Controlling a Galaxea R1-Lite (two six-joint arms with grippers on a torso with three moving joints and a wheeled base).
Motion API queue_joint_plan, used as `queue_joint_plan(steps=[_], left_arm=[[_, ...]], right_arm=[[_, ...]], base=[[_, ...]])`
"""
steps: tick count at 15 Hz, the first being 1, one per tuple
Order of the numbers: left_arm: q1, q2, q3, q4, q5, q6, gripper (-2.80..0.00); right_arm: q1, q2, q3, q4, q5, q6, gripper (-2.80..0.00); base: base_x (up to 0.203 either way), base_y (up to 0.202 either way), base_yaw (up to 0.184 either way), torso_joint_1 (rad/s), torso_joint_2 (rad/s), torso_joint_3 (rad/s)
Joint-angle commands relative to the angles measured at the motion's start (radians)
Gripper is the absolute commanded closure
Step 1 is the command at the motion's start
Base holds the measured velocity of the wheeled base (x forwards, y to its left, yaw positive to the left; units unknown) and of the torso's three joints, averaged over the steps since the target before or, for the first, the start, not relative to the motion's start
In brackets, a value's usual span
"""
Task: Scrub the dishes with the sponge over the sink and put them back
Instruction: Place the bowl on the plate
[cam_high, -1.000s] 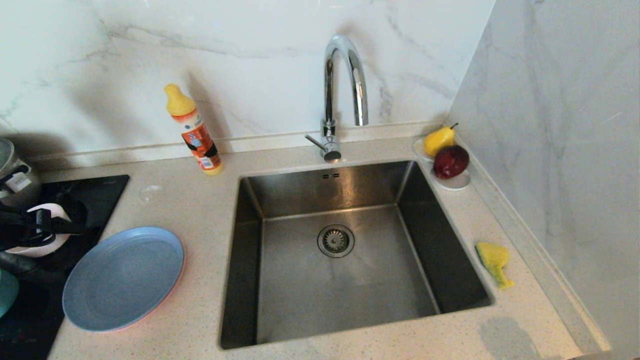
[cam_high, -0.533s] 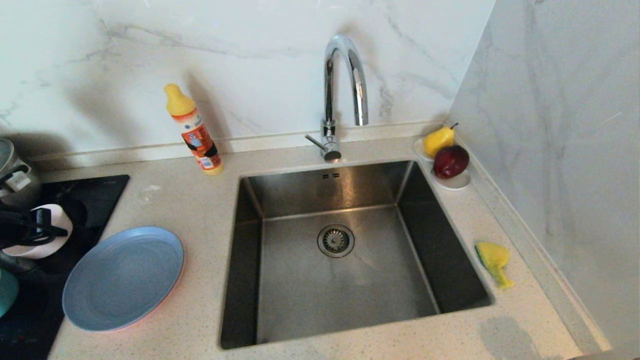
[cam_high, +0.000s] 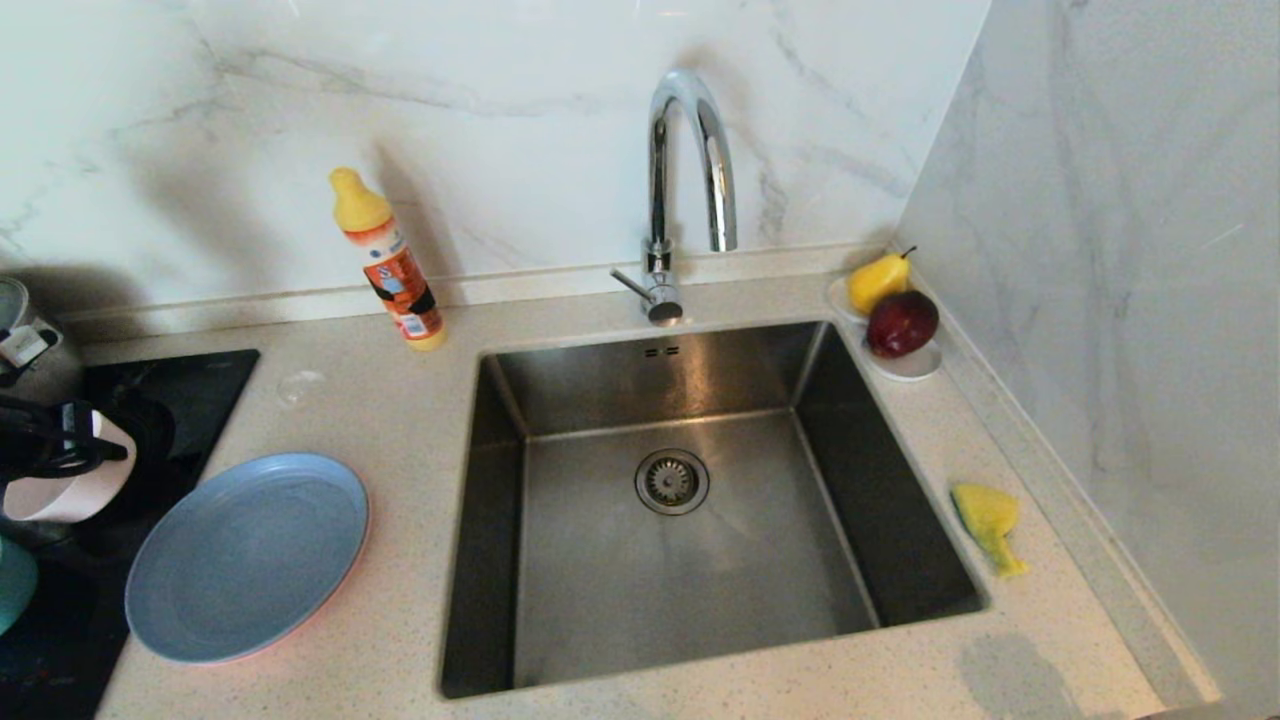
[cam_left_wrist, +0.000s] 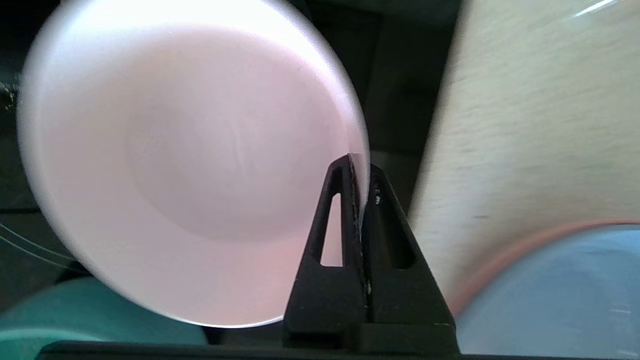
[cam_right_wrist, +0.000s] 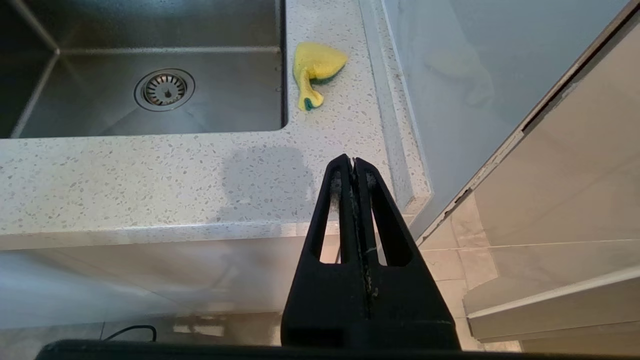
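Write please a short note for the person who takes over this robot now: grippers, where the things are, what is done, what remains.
Left gripper: shut on the rim of the small pale pink bowl, over the black hob at far left.
Right gripper: shut, empty, parked above the counter edge.
Yellow sponge with green side: on the counter right of the square steel sink.
Large grey-blue plate lies on a salmon-pink plate; small teal bowl beside them.
Done: bowl gripped. Left: all scrubbing, putting back.
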Motion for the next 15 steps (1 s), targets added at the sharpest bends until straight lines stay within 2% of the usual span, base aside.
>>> queue_joint_plan(steps=[1,5,10,14,15], left_arm=[[-0.017,-0.081,-0.019,0.020,-0.001,-0.036,0.00],[-0.069,-0.242,0.011,0.159,-0.005,-0.032,0.00],[-0.198,-0.406,0.186,0.189,0.006,-0.031,0.00],[-0.367,-0.479,0.370,0.170,0.105,-0.037,0.00],[-0.388,-0.487,0.404,0.151,0.115,-0.039,0.00]], right_arm=[[0.000,-0.002,0.000,0.000,0.000,-0.001,0.00],[0.000,-0.002,0.000,0.000,0.000,-0.001,0.00],[0.000,-0.002,0.000,0.000,0.000,-0.001,0.00],[0.000,-0.002,0.000,0.000,0.000,-0.001,0.00],[0.000,-0.002,0.000,0.000,0.000,-0.001,0.00]], base=[[0.000,0.000,0.000,0.000,0.00,0.000],[0.000,0.000,0.000,0.000,0.00,0.000],[0.000,0.000,0.000,0.000,0.00,0.000],[0.000,0.000,0.000,0.000,0.00,0.000],[0.000,0.000,0.000,0.000,0.00,0.000]])
